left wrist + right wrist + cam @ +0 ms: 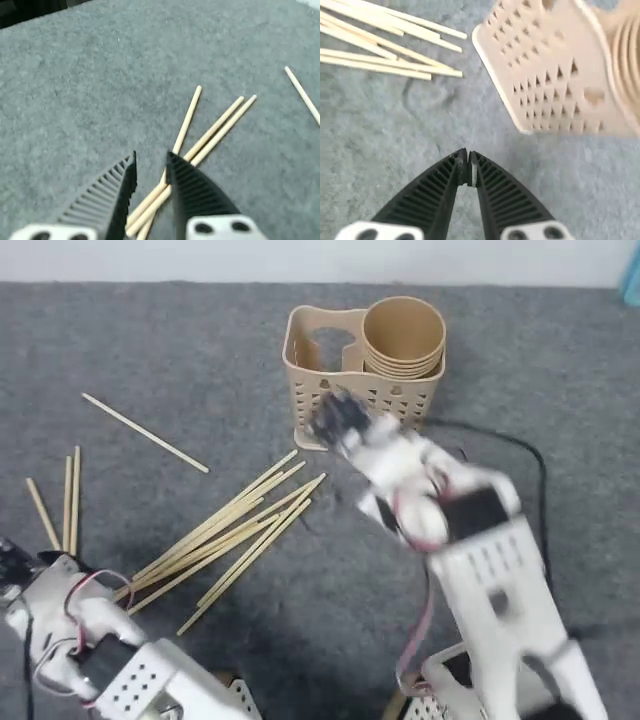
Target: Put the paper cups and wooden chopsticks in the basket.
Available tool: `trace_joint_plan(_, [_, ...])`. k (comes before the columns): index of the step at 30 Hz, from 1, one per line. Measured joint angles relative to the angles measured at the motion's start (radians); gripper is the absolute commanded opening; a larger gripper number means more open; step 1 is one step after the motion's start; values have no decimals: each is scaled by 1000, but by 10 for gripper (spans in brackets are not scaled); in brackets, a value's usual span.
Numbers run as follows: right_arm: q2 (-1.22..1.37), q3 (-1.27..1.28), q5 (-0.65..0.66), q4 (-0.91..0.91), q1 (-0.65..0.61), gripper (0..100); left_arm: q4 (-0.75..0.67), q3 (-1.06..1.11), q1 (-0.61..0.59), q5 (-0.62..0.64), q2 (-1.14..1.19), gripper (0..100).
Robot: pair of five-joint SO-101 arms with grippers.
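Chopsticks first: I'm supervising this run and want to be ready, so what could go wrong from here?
1. The left pincer hangs open over overlapping chopsticks; closing may catch several or flick one away.
2. The right pincer, shut and empty, sits close to the basket; a swing could shove it, and the stacked cups load one side, so it might tip.

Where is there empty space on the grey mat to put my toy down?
Bare mat lies left of the basket, beyond the lone chopstick, and right of the basket, beyond the black cable. It is crowded at the chopstick pile in front of the basket.
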Motion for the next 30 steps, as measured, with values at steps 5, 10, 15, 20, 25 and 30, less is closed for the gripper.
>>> trace_joint_plan(5, [353, -333, 2, 5, -55, 27, 110, 15, 55, -11, -95, 123])
trace_joint_plan(10, [687, -678, 2, 86, -140, 31, 123, 15, 91, -34, -107, 126])
trace_joint_plan(15, [979, -919, -52, 135, -226, 32, 123, 15, 120, -37, -107, 127])
trace_joint_plan(20, [1137, -1092, -129, 137, -247, 35, 107, 15, 129, -37, -61, 127])
trace_joint_plan(25, [1258, -1186, -138, 130, -282, 115, 87, 12, 129, -37, 18, 127])
trace_joint_plan(30, [1359, -1212, -184, 29, -313, 125, 80, -21, 129, -37, 97, 128])
